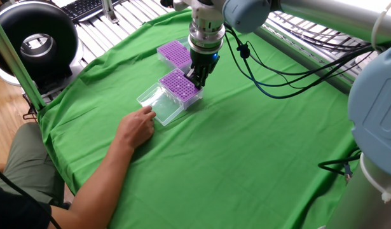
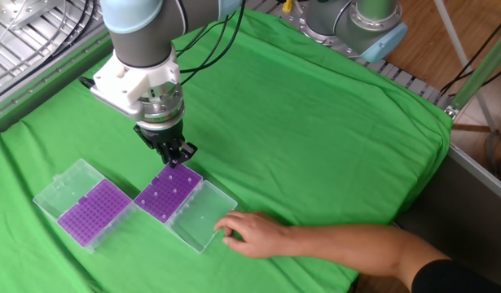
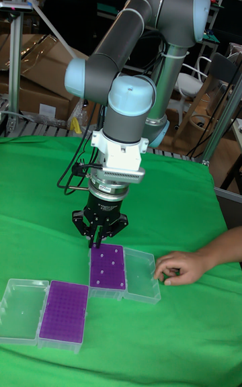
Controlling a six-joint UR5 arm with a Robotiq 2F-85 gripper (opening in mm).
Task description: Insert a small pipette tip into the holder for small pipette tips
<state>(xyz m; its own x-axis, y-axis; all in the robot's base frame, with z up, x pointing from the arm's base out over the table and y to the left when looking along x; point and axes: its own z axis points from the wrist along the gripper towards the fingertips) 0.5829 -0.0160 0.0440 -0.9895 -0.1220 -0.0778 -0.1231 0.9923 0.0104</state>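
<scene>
Left, nearest the camera in the tall fixed view: the empty purple rack (image 3: 64, 311) with its clear lid (image 3: 23, 310) flat open to one side, on the green cloth (image 3: 181, 333) covering the surface. Just beside it is the small-tip holder (image 3: 108, 268), purple, with only a few tips seated; its clear lid (image 3: 142, 275) lies open on the other side. A person's hand (image 3: 181, 269) rests on the cloth, fingertips touching that lid's outer edge; same hand in the other fixed view (image 2: 254, 234).

The pincer (image 3: 98, 234) points straight down over the holder's far edge, tips just above the purple top. Fingers nearly closed, narrow gap. A thin pale sliver shows between them in the tall view, likely the small pipette tip (image 3: 95, 242), but too small to confirm a grip. Can't tell whether the tip is in a hole.

One fixed view: pincer (image 1: 198, 78) over the holder (image 1: 180, 85), second rack (image 1: 175, 53) behind it. Behind that, the UR5 arm (image 3: 134, 58) with cables (image 1: 259, 70) hanging from the wrist. Far back: boxes, metal frame.
</scene>
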